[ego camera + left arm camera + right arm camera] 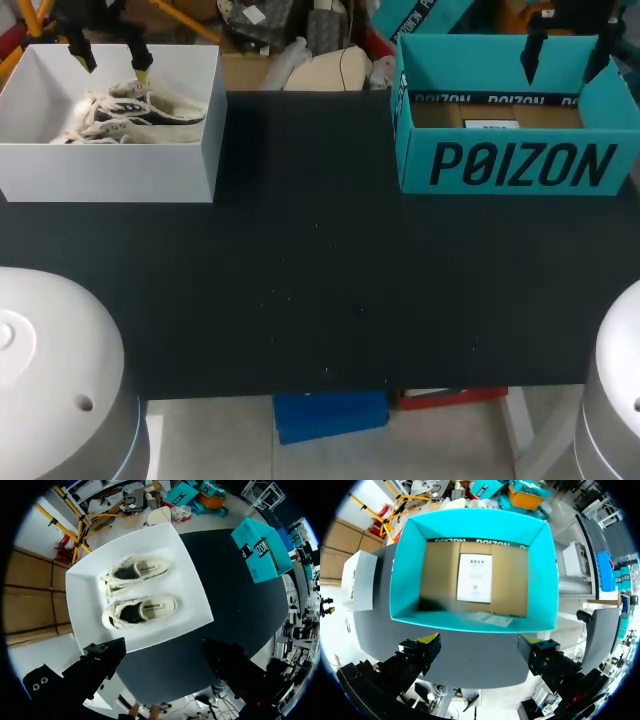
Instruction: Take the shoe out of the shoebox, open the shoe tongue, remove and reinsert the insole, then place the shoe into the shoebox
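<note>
Shoes: you have 2 low sneakers, the shoes [130, 115], with cream uppers, loose pale laces and dark linings. A pale insole [156, 605] shows in each open mouth.
Where: both stand on their soles in the white box [110, 178] at the table's far left. They lie side by side, laced ends toward the outer wall and heels toward the table's middle.
Left gripper [113, 65]: it hangs above the white box with fingers spread wide, released, grasping nothing.
Left wrist view: the nearer shoe [140, 611] lies ahead of your left gripper [164, 649]. The farther shoe [137, 570] is just beside it, with a narrow strip of box floor between them.
Right gripper [563, 70]: it hangs above the teal shoebox [520, 165], fingers apart, holding nothing. Its yellow tips [429, 639] stand short of the box's near wall.
Teal shoebox: it sits at the far right, open-topped with upright walls and a brown cardboard floor. 1 white sheet [475, 577] lies flat on that floor.
Edges: both boxes sit against the table's far edge, and the white box's left end runs out of the head view.
Room: the boxes are well apart, and a broad stretch of dark table [320, 290] lies between them and on to the near edge.
Count: 2 shoes, 2 boxes, 1 sheet, 2 grippers.
</note>
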`<state>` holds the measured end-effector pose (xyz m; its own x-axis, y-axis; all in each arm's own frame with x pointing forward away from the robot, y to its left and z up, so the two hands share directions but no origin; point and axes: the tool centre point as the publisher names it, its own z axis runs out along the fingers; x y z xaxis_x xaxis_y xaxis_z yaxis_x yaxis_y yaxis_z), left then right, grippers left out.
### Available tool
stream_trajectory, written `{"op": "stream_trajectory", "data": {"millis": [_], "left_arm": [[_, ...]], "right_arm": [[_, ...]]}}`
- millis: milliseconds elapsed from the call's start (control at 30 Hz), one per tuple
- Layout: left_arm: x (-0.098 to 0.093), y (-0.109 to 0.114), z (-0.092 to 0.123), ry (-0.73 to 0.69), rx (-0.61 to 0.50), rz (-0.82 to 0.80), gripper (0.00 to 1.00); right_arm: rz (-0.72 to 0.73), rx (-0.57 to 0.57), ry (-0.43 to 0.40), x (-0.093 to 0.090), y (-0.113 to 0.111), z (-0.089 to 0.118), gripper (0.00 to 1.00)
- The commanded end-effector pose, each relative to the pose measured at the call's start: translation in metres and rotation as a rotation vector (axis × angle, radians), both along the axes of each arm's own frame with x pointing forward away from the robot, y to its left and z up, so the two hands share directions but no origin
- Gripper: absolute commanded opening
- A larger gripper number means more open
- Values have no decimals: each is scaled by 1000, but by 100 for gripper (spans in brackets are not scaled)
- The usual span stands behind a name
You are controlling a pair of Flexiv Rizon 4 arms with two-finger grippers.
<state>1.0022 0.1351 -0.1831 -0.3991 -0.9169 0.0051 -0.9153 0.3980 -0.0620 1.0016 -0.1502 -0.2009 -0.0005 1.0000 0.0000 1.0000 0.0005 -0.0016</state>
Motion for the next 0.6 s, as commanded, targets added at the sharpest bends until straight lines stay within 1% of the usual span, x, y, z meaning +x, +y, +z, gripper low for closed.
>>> {"op": "stream_trajectory", "data": {"millis": [33, 167, 533, 600], "left_arm": [[-4, 7, -3, -205, 166, -1048, 100], [-4, 7, -3, -230, 186, -1174, 100], [-4, 7, -3, -230, 186, -1174, 100], [-1, 10, -4, -259, 180, -1248, 100]], "right_arm": [[0, 0, 0, 0, 0, 0, 100], [0, 0, 0, 0, 0, 0, 100], [0, 0, 0, 0, 0, 0, 100], [0, 0, 0, 0, 0, 0, 100]]}}
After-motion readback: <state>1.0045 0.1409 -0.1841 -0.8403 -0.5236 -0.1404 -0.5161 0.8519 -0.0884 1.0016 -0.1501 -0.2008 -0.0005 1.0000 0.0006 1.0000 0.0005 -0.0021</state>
